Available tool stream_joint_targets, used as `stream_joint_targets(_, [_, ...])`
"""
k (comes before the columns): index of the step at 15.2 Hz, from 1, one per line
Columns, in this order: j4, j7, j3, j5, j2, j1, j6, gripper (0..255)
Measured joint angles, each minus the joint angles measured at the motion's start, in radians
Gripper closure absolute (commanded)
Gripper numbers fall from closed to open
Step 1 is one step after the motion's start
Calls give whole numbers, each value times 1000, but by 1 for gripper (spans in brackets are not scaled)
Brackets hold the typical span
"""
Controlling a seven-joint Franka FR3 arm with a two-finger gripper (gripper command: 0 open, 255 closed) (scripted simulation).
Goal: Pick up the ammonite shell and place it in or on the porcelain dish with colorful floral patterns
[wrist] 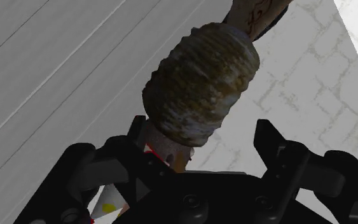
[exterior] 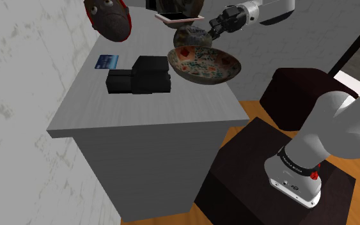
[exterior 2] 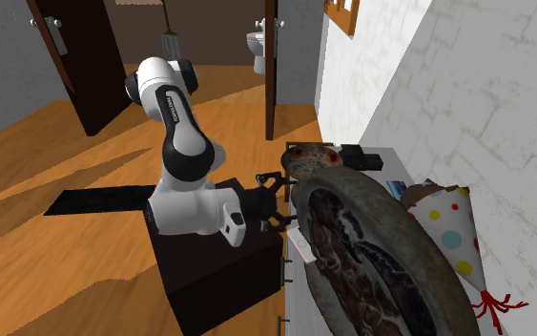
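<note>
Fingers [wrist: 279, 156] of the all-black gripper [exterior: 209, 28] stand apart, straddling the ribbed brown-grey ammonite shell [wrist: 199, 83] just ahead, seemingly unclasped. The floral-patterned porcelain dish [exterior: 205, 64] lies close beside.

ribbed brown ammonite shell [wrist: 199, 83] just beside floral dish [exterior: 204, 62].

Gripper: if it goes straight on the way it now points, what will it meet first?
The gripper would most likely meet the ribbed brown ammonite shell first; it sits just ahead, between the open fingers. How near is unclear.
</note>
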Motion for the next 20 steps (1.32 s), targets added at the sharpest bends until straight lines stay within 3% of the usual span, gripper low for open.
stream_joint_targets(2, [4, -174, -24, 103, 52, 31, -11, 0])
stream_joint_targets(4, [2, -224, -19, 143, 66, 46, 0, 0])
stream_joint_targets(9, [-6, -245, 14, 190, 74, 73, 46, 0])
stream_joint_targets(15, [-5, -246, 20, 197, 75, 78, 55, 0])
stream_joint_targets(16, [-5, -246, 20, 197, 75, 78, 55, 255])
stream_joint_targets(20, [-5, -245, 20, 198, 75, 78, 55, 255])
